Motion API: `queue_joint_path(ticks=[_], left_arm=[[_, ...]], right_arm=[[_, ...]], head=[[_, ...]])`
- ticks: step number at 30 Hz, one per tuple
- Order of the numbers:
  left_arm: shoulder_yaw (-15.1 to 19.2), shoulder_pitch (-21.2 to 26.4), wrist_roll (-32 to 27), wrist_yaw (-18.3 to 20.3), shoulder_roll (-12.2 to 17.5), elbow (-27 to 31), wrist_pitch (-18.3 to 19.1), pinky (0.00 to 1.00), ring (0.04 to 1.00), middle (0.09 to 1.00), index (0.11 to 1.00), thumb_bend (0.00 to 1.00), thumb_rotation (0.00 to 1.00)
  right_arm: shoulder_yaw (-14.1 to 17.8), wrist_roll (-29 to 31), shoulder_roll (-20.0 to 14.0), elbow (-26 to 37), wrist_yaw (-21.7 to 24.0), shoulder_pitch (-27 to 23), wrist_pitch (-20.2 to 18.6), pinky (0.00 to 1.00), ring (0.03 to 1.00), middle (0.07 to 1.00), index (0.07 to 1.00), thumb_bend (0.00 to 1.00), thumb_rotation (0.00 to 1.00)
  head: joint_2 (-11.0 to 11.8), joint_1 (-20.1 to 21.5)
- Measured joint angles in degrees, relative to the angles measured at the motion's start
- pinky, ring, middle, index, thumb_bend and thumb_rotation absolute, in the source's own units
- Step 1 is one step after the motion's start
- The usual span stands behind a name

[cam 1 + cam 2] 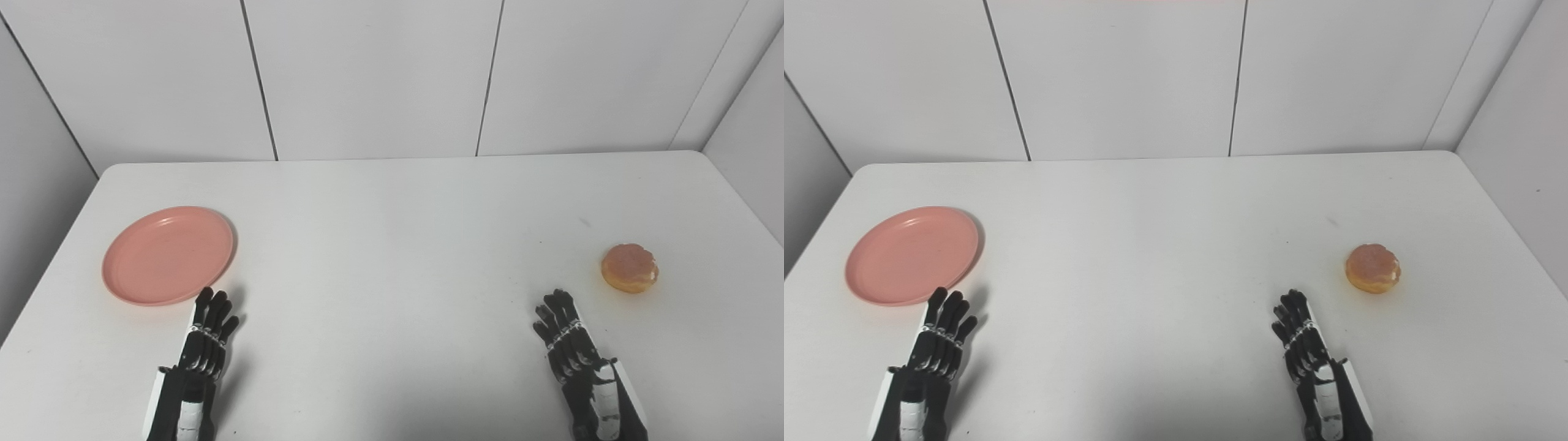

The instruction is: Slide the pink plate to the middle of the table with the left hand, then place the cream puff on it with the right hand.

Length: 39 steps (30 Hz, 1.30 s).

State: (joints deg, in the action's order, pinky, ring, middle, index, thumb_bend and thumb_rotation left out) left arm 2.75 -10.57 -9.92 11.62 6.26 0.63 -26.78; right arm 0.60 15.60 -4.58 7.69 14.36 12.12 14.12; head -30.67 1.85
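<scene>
Item 1: table (392, 245), white, rounded far corners, set against white panelled walls (373, 73) at the far side and both flanks.

Item 2: pink plate (168, 254), round, shallow, lying flat on the left part of the table, well away from the middle. Nothing lies on it.

Item 3: cream puff (629, 268), round, golden-brown with a pinkish top, sitting on the table surface at the right, well apart from the plate.

Item 4: left hand (205, 343), black with a white forearm cover, entering from the near left edge. Fingers (211, 309) extended toward the far side, lying close together, holding nothing. The fingertips sit just beside the plate's near rim; whether they touch it cannot be told.

Item 5: right hand (569, 343), same build, entering from the near right edge. Fingers (560, 306) extended and slightly spread, holding nothing. The fingertips lie near the cream puff, to its near left, with bare table between them.
</scene>
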Motion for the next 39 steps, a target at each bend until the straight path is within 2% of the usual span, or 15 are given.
queue_joint_path(ticks=[12,18,26,32,35,39], left_arm=[[-0.09,0.0,0.02,0.0,-0.03,-0.15,-0.43,0.97,0.996,1.0,1.0,1.0,0.9],[-0.1,0.0,0.0,0.0,0.03,-0.21,-0.55,0.97,0.998,1.0,1.0,1.0,0.9],[-0.06,-0.03,0.02,-0.04,0.07,-0.52,-1.15,0.97,1.0,1.0,1.0,1.0,0.93],[-0.07,-0.03,0.01,-0.04,0.12,-0.6,-1.17,0.97,1.0,1.0,1.0,1.0,0.91],[-0.08,-0.02,0.01,-0.04,0.15,-0.6,-1.18,0.98,1.0,1.0,1.0,1.0,0.91],[-0.12,-0.01,0.01,-0.04,0.17,-0.62,-1.21,0.97,0.999,1.0,1.0,1.0,0.9]], right_arm=[[-0.02,-3.18,0.01,-0.11,-0.38,-0.04,0.58,1.0,1.0,1.0,1.0,0.9,0.98],[0.01,-4.22,0.01,-0.25,-1.16,-0.24,1.33,1.0,1.0,1.0,1.0,0.87,0.98],[0.13,-3.51,0.05,-1.38,-2.56,-1.99,1.21,1.0,1.0,1.0,1.0,0.88,0.98],[0.57,-2.53,0.0,-2.47,-3.07,-3.22,1.16,1.0,1.0,1.0,1.0,0.88,0.99],[0.57,-2.19,0.01,-1.91,-3.28,-3.04,0.48,1.0,1.0,1.0,1.0,0.87,0.98],[1.18,0.69,-0.08,1.32,-3.93,-1.99,-2.5,1.0,1.0,1.0,1.0,0.84,0.98]], head=[[0.0,-0.44],[0.09,0.26],[-0.09,0.44],[-0.26,0.26],[-0.35,0.44],[-0.09,0.97]])
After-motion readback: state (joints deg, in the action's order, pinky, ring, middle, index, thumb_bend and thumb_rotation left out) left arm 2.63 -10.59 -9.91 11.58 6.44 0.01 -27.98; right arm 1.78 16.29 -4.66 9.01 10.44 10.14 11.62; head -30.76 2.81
